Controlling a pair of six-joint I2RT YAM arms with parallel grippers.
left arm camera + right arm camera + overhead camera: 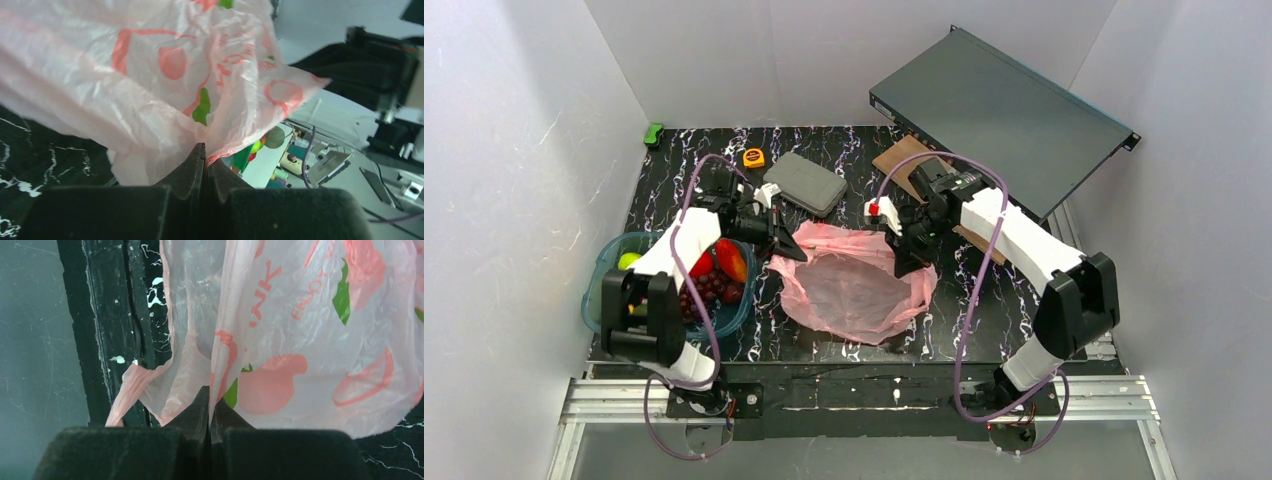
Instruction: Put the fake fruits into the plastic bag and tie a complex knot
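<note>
The pink plastic bag (852,283) lies spread in the middle of the black marbled table, its mouth held between my two grippers. My left gripper (786,250) is shut on the bag's left edge; in the left wrist view the film (165,85) is pinched between the closed fingers (192,167). My right gripper (907,266) is shut on the bag's right edge, and the right wrist view shows the printed plastic (300,340) caught in its jaws. The fake fruits (721,268), red, purple and yellow-green, sit in a teal tub (610,262) at the left. No knot is visible.
A grey pouch (805,183) and a yellow tape measure (753,157) lie at the back of the table. A small green toy (654,134) sits in the back left corner. A dark flat box (1004,115) leans at the back right over a brown board (902,160).
</note>
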